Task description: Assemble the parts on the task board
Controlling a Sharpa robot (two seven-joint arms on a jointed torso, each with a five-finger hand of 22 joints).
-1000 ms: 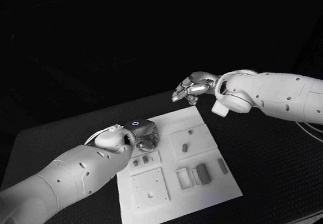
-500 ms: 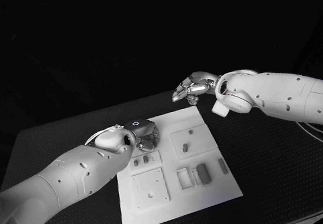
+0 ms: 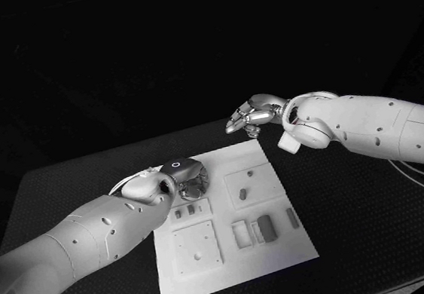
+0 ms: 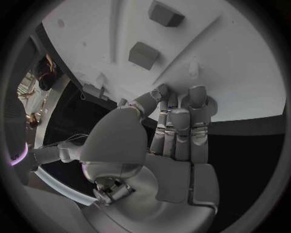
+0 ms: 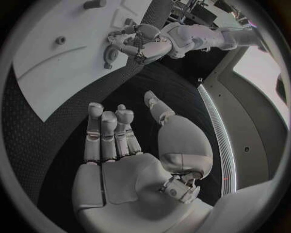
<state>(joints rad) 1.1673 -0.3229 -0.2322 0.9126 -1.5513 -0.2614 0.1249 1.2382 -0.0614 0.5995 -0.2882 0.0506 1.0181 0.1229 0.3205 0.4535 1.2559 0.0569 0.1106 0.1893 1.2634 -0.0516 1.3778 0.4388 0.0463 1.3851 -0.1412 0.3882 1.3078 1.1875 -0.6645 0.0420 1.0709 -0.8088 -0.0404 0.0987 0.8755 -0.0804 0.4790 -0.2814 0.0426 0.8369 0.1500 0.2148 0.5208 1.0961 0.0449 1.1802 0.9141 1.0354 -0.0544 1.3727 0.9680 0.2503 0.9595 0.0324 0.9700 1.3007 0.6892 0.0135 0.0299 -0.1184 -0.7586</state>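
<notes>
The left hand hangs low over the far left corner of the task board, its fingers drawn together and pointed down at the white surface; the left wrist view shows nothing between them and the thumb, and whether the tips touch the plate I cannot tell. Just past the fingertips in that view lie two small blocks, apart from each other and clear of the hand. The right hand is held above the tabletop just beyond the board's far right corner, palm flat, fingers partly bent and side by side with the thumb standing off, holding nothing.

The board lies in the middle of the tabletop with its long axis running from the near edge to the far edge, turned slightly. Near its far right corner sits a square sub-plate with a dark peg on it. A matching square plate lies toward the near left. Between them, toward the right edge, a row of parts lies side by side, long sides running near to far. Two smaller pieces sit just on the near side of the left hand, closest to its forearm. The board's near end is bare, and dark tabletop is open on both long sides.
</notes>
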